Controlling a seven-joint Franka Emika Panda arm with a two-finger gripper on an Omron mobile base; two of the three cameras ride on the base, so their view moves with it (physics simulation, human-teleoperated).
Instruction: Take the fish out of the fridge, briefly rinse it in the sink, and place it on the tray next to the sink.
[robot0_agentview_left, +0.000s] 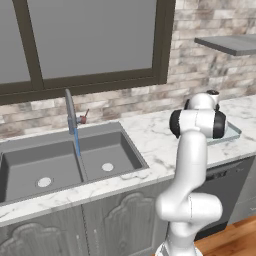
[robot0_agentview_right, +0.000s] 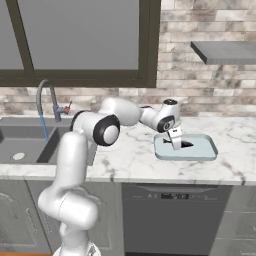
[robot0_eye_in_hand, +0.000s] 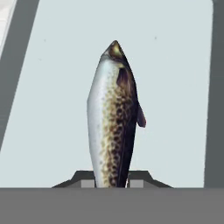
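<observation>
Clamped between the gripper (robot0_eye_in_hand: 112, 178) jaws, the fish (robot0_eye_in_hand: 113, 118) is held over the tray (robot0_agentview_right: 202, 152).

We have two cameras behind the arm. Our left one looks forward and down at the sink (robot0_agentview_left: 70, 165); our right one looks more at the tray (robot0_agentview_right: 207, 150). Both see the counter (robot0_agentview_right: 130, 155), faucet (robot0_agentview_left: 71, 112) and window (robot0_agentview_left: 90, 40). Our hand camera sits very close above the tray, looking straight down along the fish (robot0_eye_in_hand: 113, 118).
</observation>
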